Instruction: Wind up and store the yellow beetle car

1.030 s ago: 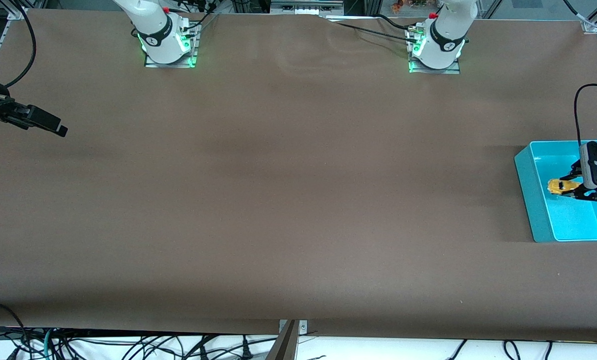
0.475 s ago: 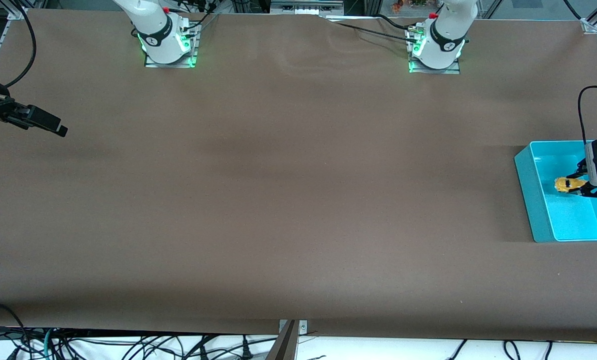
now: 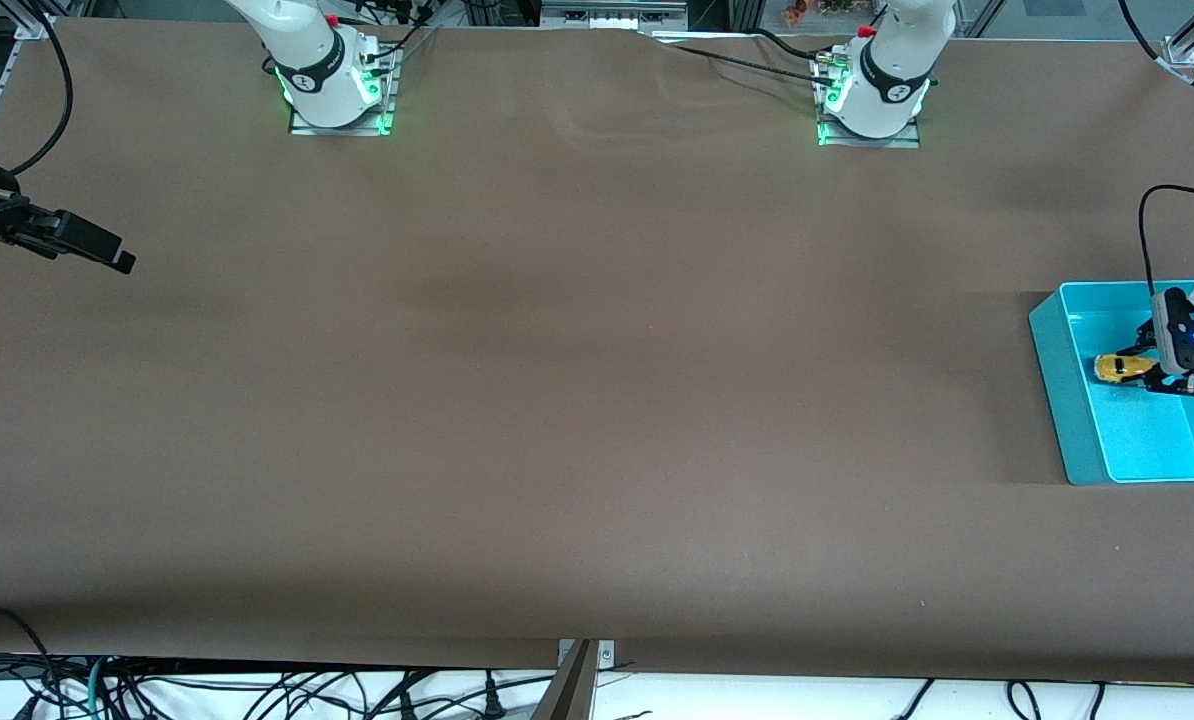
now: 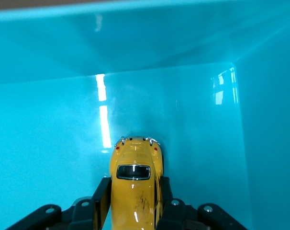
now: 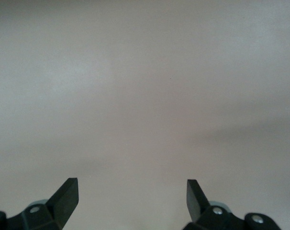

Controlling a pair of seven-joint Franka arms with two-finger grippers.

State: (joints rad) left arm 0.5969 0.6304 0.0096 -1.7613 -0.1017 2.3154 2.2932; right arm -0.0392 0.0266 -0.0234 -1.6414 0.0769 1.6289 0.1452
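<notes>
Left pincer [image 4: 134, 211] pinching yellow beetle car [image 4: 135, 184] over cyan bin [image 3: 1067, 400], right pincer [image 5: 132, 194] spread, waiting over surface [image 3: 557, 400] at nine o'clock

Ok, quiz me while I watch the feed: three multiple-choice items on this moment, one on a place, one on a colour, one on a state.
1. Where is the yellow beetle car?
A. On the bare brown table, midway between the two bases
B. Held over the inside of the bin at the left arm's end of the table
C. Under the right tool

2. What colour is the bin?
A. Cyan
B. Red
C. White

3. What state is the right tool in?
A. Shut on the car
B. Shut on nothing
C. Open, holding nothing

Answers:
1. B: the left wrist view shows the left tool clamped on the car's sides, with the bin's floor and walls all around.
2. A: its walls and floor are cyan in both views.
3. C: its fingers stand wide apart over bare table while that arm waits at its own end.
</notes>
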